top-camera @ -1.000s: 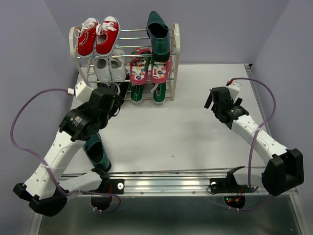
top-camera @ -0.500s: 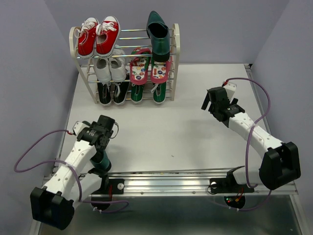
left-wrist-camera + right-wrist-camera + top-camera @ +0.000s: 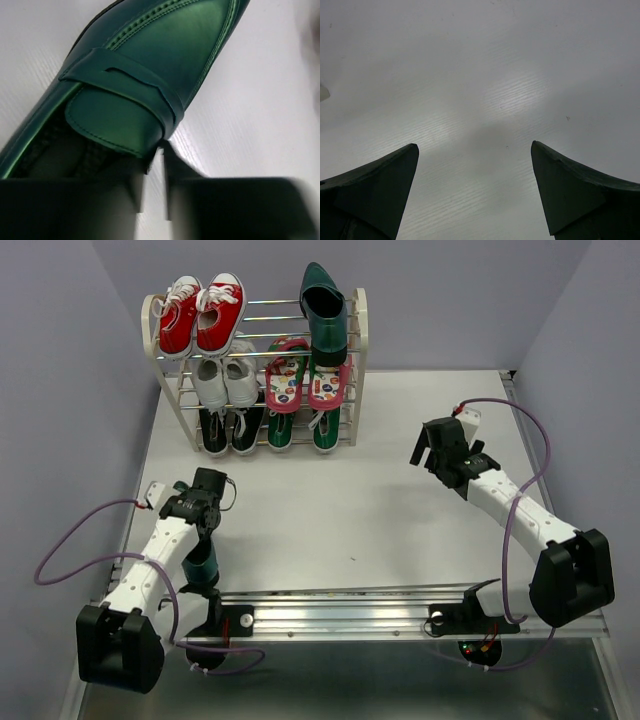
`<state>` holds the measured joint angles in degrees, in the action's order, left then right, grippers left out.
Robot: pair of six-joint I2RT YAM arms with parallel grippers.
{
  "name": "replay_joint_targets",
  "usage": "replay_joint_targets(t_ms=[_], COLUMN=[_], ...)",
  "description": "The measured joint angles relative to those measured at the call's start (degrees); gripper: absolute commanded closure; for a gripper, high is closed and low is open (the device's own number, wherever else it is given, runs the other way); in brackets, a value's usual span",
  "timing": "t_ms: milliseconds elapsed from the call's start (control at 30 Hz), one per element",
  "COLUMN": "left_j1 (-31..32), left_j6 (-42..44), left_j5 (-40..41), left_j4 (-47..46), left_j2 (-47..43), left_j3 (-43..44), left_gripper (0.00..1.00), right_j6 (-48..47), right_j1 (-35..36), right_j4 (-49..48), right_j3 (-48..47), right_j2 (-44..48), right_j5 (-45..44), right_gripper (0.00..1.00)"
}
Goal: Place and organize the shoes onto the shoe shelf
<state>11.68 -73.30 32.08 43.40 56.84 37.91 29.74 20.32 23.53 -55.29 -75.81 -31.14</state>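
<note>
Left arm has come back from the shoe shelf [image 3: 358,350] over the last second. Its wrist is now folded low at the near-left of the tabletop [image 3: 350,500]. Right arm barely shifted.

Tabletop: bare under and ahead of my right fingers [image 3: 432,445].

Shelf: far ahead of my left fingers [image 3: 200,515], a little to their right. The shelved heel [image 3: 322,305], dark teal, stands at the right end of the top tier, with bare rods just to its left. Flip-flops [image 3: 285,385] and green sneakers [image 3: 280,430] already sit on the tiers below.

The loose heel [image 3: 203,565], same teal, lies on the tabletop directly under my left fingers, toward the near edge. Wrist view: vamp and strap fill the frame, with the toe running away ahead and to the right. The mouth of the shoe is nearest the fingertips, on their left. Long axis roughly in line with my reach, tilted a little right.

Left fingers: drawn nearly together with just a thin slit, tips right at the vamp's edge. Between them is the shoe's side wall, at the mouth rim. Right fingers: spread wide, holding nothing.

Judgement: the loose heel looks like the last shoe off the shelf. Left arm is much the nearer, and the right is well apart across the tabletop. Left fingers already straddle the shoe's side wall, at the mouth rim, and need only close on it. Then lift toward the gap beside its mate.
</note>
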Motion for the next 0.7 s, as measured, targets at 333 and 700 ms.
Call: replay_joint_targets(t_ms=[333,700], left_j1=[0.1,17.5], left_j6=[6.4,9.0], left_j5=[-2.7,-16.0], left_j4=[-3.0,-5.9], left_j2=[-0.5,-1.7], left_j3=[0.2,0.8], left_gripper=[1.0,1.0], right_j6=[-0.4,-0.8], right_j1=[0.0,0.0], right_j4=[0.0,0.0], right_j3=[0.0,0.0], right_j2=[-0.5,-1.7], right_j5=[0.6,1.2], right_gripper=[0.0,0.0])
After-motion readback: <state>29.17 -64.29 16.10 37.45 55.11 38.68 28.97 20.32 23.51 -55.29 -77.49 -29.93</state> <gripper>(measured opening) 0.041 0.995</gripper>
